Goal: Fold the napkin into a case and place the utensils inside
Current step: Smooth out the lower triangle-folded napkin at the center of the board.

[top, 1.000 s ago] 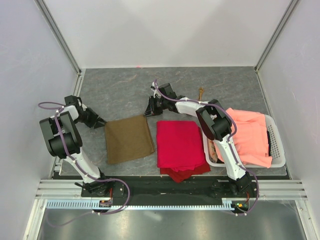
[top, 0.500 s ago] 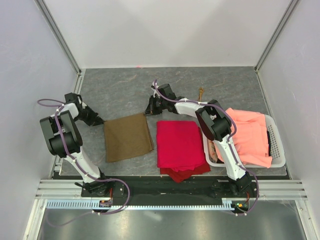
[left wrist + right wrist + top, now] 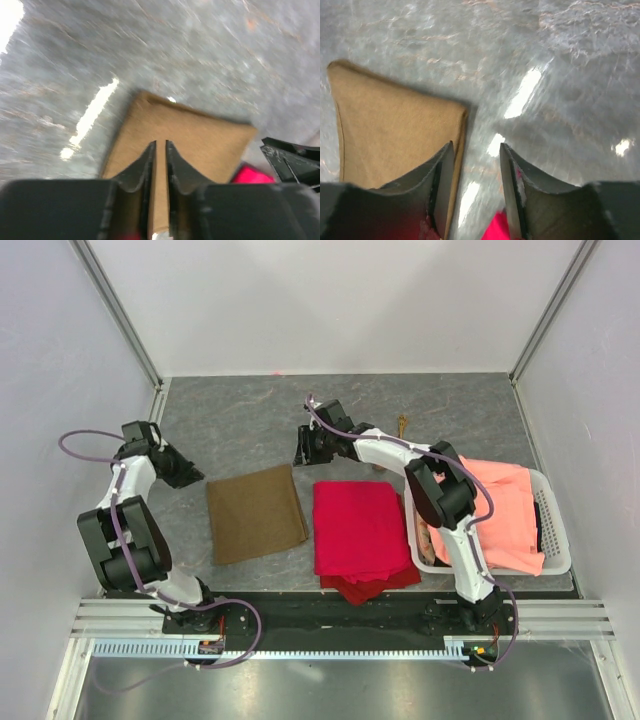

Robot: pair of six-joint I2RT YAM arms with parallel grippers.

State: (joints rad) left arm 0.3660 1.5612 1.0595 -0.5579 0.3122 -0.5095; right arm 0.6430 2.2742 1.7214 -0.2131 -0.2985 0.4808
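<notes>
- Napkin (image 3: 257, 515): lies flat and free on the desk (image 3: 240, 420), at about 8 o'clock of the desk's middle; no case is formed yet
- Change: a second ago both hands sat on its far corners; now both stand clear of it, which suggests a spreading or squaring step is done and the folding comes next
- Left hand (image 3: 160, 146): off the 10 o'clock corner, almost clenched, with only a slit between its fingers (image 3: 148, 160) and nothing in it
- Right hand (image 3: 476, 150): just off the 1 o'clock corner, released, jaws apart and empty
- Utensils (image 3: 403, 424): well apart at 2 o'clock, near the far side, not yet fetched
- Edges: the red cloth (image 3: 360, 525) lies near the 3 o'clock edge with a narrow strip of desk between, so folds are best turned toward 9 or 12 o'clock, where bare desk shows
- Basket (image 3: 558, 540): far off at 3 o'clock
</notes>
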